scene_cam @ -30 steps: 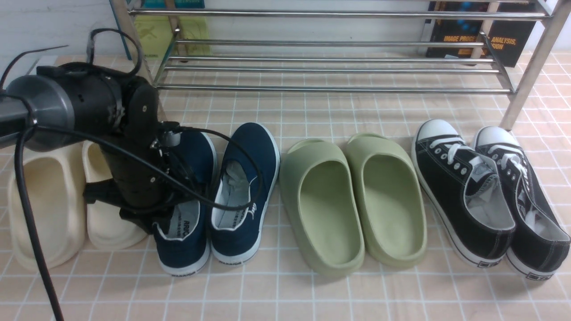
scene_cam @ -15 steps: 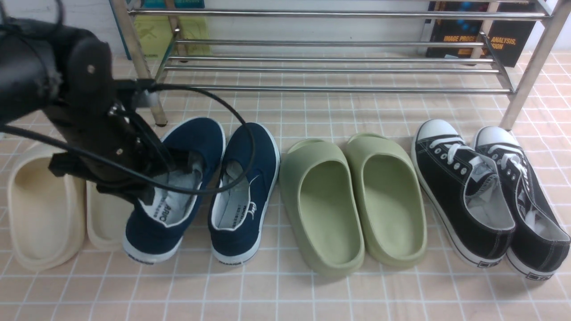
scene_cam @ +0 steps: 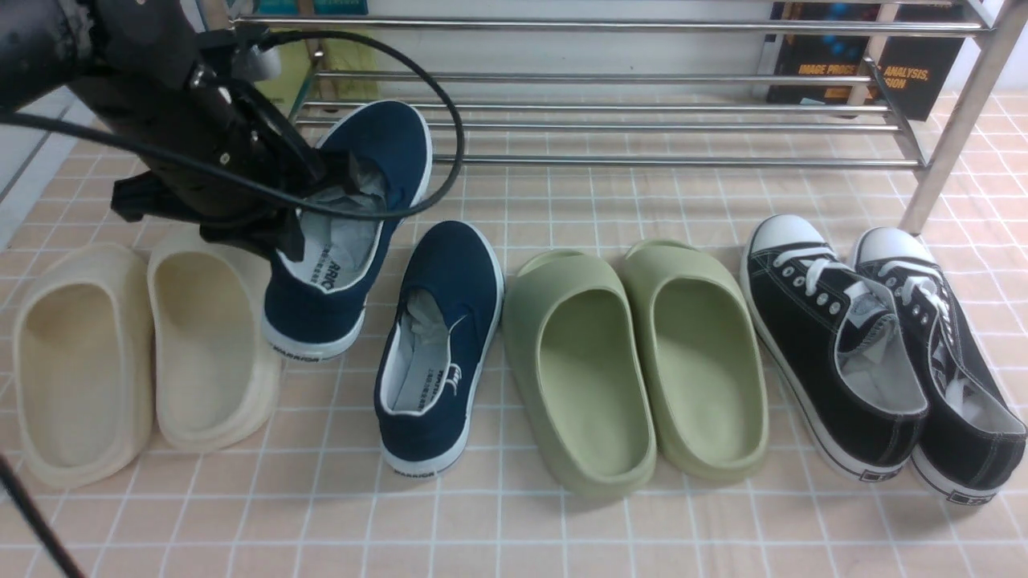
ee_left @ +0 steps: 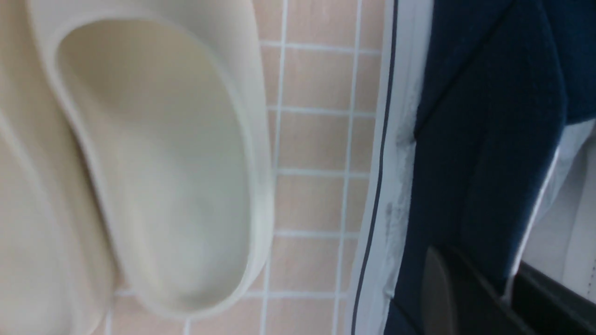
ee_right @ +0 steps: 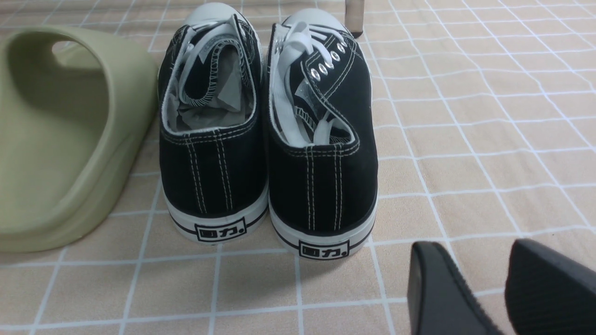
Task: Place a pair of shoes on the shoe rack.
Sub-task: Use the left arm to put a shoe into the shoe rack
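left claw [scene_cam: 325, 177] clamped on raised navy shoe [scene_cam: 385, 144], right claw [ee_right: 475, 251] parted, empty, visible only from its wrist

The black left arm [scene_cam: 161, 120] is carrying silver screws [scene_cam: 197, 75] and a black cable [scene_cam: 459, 128] looping at three o'clock; the right gripper [ee_right: 475, 260] is showing ribbed black fingers [ee_right: 549, 288].
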Controlling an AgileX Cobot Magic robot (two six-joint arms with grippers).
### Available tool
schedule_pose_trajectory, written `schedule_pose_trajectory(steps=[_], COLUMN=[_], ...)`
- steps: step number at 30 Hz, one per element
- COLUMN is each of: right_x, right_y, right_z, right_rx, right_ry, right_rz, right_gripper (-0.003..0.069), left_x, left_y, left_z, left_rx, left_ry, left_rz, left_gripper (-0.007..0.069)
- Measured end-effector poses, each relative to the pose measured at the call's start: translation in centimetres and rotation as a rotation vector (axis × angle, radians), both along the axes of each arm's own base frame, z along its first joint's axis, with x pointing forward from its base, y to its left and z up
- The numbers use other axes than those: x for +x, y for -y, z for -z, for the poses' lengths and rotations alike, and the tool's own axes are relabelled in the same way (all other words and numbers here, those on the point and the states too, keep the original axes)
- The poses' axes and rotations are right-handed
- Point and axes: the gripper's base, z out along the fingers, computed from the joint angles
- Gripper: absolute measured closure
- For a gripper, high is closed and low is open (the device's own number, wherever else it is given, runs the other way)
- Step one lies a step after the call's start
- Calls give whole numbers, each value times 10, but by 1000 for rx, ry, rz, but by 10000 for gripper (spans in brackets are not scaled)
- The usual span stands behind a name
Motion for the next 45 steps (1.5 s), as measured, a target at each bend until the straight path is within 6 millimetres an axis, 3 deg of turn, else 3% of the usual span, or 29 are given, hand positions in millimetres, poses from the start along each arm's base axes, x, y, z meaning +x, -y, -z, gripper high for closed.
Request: schedule_pose_trajectory(steps=[3,12,23,36,45], right_x=[0,0,0,0,0], right_y=[0,0,0,0,0], right_z=[0,0,0,0,0], right_rx=[0,0,-2,-3,-3], right_ry=[0,0,0,0,0], right_rz=[0,0,0,0,0], right_gripper=[420,420,420,420,420], left_x=[26,82,127,142,143], left_y=[-8,-8,-4,-5,-6], left_z=[9,5,35,36,35], left_rx=[-45,-47,-60,-59,-46], left_ry=[-12,83,168,317,320], left_rz=[6,19,-49,-67,-71], left_gripper=[573,573,573,545,387])
